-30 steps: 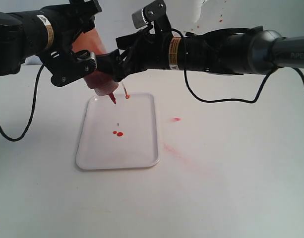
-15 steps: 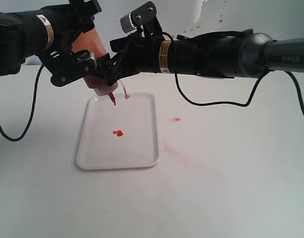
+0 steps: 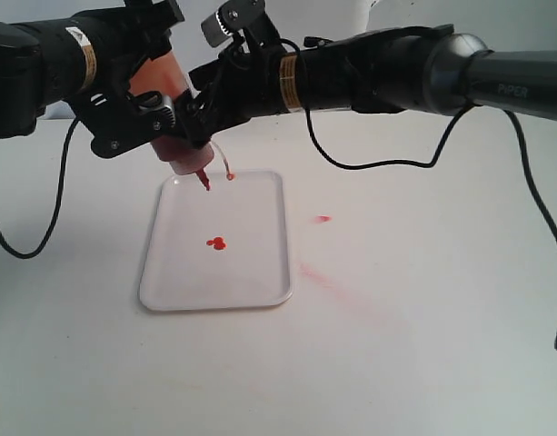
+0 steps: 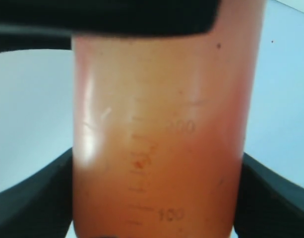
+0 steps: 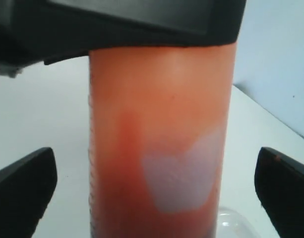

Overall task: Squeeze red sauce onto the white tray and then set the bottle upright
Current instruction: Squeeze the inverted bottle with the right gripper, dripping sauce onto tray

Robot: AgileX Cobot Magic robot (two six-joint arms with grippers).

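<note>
My left pincer was clamped on the bottle, with a finger pressed against each side of its translucent orange body. I held it tipped nozzle-down above the far end of the white tray. The red nozzle pointed down at that far end, though I could not tell whether its tip touched the surface. The thin cap strap dangled just beside it over the same end. My right pincer was spread wide around the bottle from the other side, and its fingers stood well apart from the plastic, pinching nothing. Inside the bottle the sauce sat darker toward the nozzle end. A few small blobs of the red sauce lay close together near the middle of the tray, glossy and bright. On the table, near the tray's right edge, there was a small pink spot. A faint pink smear ran off beside the tray's near right corner.
</note>
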